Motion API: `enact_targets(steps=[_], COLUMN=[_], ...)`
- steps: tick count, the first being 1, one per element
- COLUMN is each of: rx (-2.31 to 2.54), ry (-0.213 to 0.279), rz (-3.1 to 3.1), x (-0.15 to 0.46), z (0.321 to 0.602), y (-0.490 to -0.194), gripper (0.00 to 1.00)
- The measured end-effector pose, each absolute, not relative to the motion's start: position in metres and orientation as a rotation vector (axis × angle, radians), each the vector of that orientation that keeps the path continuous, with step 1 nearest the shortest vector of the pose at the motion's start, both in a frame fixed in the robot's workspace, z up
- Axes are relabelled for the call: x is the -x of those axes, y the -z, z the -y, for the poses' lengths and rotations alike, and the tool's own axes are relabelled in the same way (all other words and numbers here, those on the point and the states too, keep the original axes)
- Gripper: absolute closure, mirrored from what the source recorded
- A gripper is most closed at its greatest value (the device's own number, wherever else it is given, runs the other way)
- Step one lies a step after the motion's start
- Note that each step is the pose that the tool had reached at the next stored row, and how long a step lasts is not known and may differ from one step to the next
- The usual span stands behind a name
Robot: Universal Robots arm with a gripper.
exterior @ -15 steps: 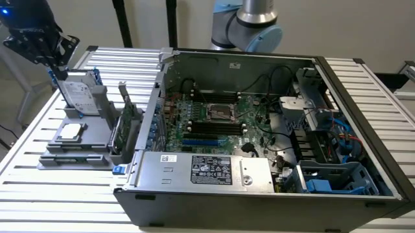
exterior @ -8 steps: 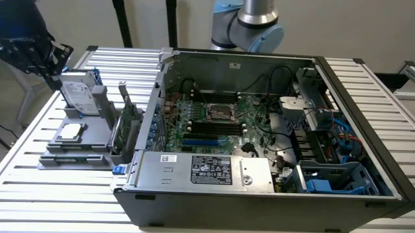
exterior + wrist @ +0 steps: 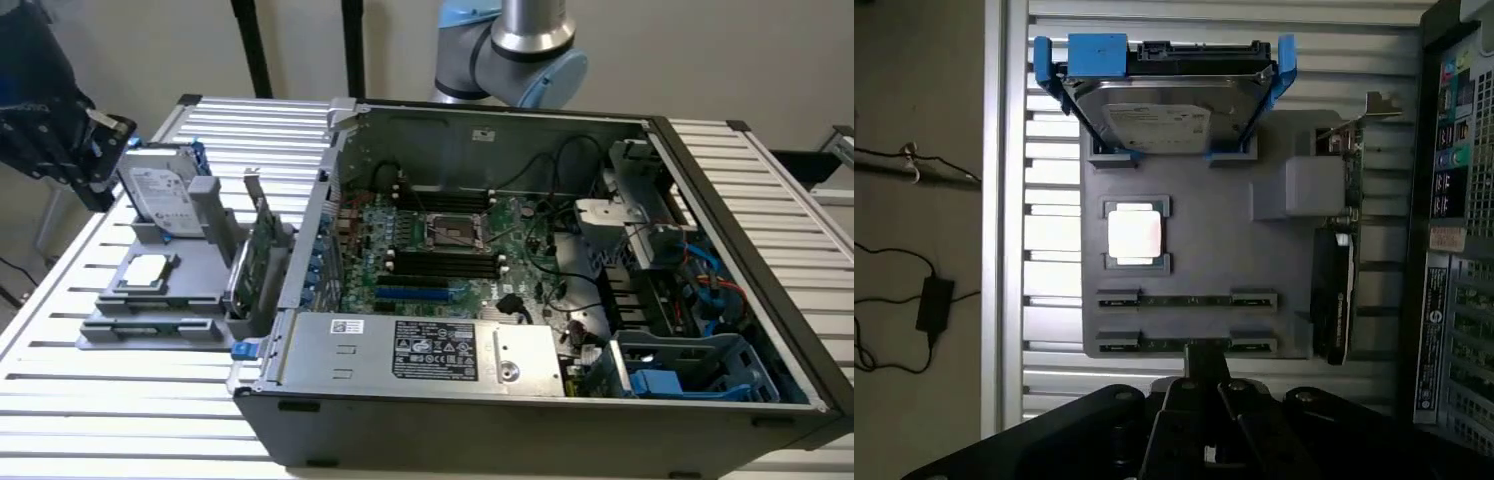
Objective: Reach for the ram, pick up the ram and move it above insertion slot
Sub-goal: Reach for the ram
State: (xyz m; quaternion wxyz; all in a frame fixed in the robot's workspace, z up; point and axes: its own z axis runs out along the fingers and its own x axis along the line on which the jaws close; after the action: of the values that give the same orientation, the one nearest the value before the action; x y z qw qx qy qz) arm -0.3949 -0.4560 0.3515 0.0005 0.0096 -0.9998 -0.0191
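Green along its thin edge, the ram point(image 3: 1166, 345) lay on edge in the gray holder point(image 3: 1194, 225), with a twin stick point(image 3: 1184, 298) just beside it. Over its middle hung the gripper point(image 3: 1202, 378), fingers pressed together and holding nothing. The exterior view gave the insertion slot point(image 3: 447, 262), black, on the motherboard point(image 3: 400, 225) inside the open computer case point(image 3: 534, 410), well apart from the holder.

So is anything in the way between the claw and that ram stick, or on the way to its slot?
Nothing visible stands between the shut gripper and the ram in its gray holder. Toward the insertion slot, the upright expansion card and the case's side wall stand between the holder and the slot.
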Motion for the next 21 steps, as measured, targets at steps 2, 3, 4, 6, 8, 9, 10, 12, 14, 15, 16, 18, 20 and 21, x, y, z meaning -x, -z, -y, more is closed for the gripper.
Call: enact_targets(steps=[2,3,4,6,8,9,10,12,14,15,16,18,20,21], rx=[-0.03,-0.03,-0.03,-0.03,-0.03,-0.03,-0.03,-0.03,-0.03,-0.03,-0.03,-0.03,-0.03,-0.03], ry=[0.06,0.06,0.06,0.06,0.06,0.06,0.06,0.06,0.06,0.06,0.06,0.06,0.06,0.06], rz=[3.14,3.14,3.14,3.14,3.14,3.14,3.14,3.14,3.14,3.14,3.14,3.14,3.14,3.14], x=[0.394,0.393,0.393,0.391,0.39,0.39,0.39,0.39,0.39,0.39,0.39,0.39,0.39,0.39], z=[0.465,0.469,0.474,0.481,0.482,0.482,0.482,0.482,0.482,0.482,0.482,0.482,0.482,0.482], y=[-0.351,-0.351,-0.351,-0.35,-0.35,-0.35,-0.35,-0.35,-0.35,-0.35,-0.35,-0.35,-0.35,-0.35], gripper=[0.89,0.89,0.89,0.89,0.89,0.89,0.89,0.89,0.89,0.89,0.89,0.89,0.89,0.89])
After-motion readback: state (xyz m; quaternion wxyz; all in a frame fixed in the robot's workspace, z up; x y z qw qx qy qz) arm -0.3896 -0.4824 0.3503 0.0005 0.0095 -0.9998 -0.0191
